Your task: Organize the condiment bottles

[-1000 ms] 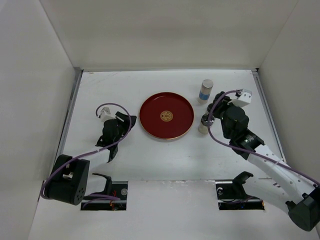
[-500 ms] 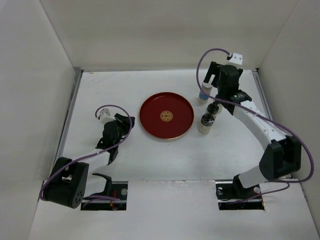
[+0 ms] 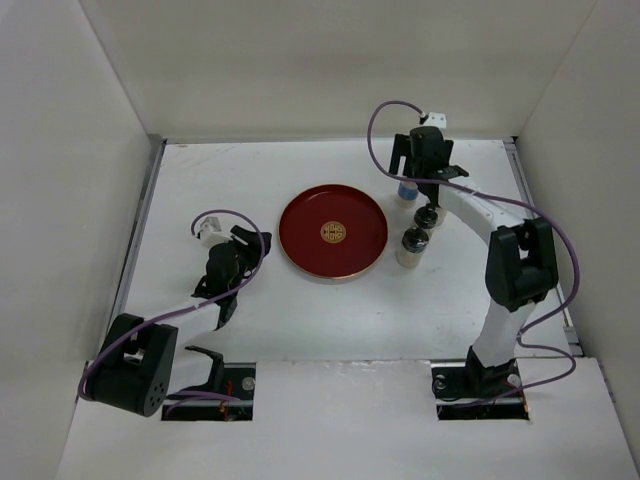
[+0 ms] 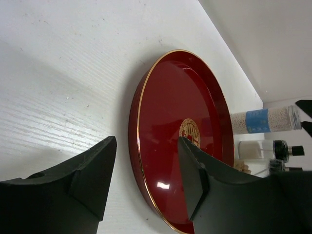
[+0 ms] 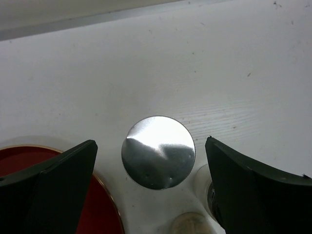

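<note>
1. Tall bottle (image 5: 158, 152) stands upright just right of the red tray (image 3: 332, 232), at the far end of a row with two short bottles (image 3: 413, 243).
2. Right gripper (image 5: 150, 144) hangs directly above it with its jaws spread wide either side of its top. The bottle's long axis is vertical, but the gripper is tilted well off straight down.
3. Left gripper (image 4: 146, 141) is part spread and empty. It sits across the tray, well apart.
4. Overhead, the right gripper covers most of that bottle; only the right wrist view shows its top roughly centred between the jaws.

robot lab booth: bare white panel walls (image 3: 330, 70) around table (image 3: 300, 320)
</note>
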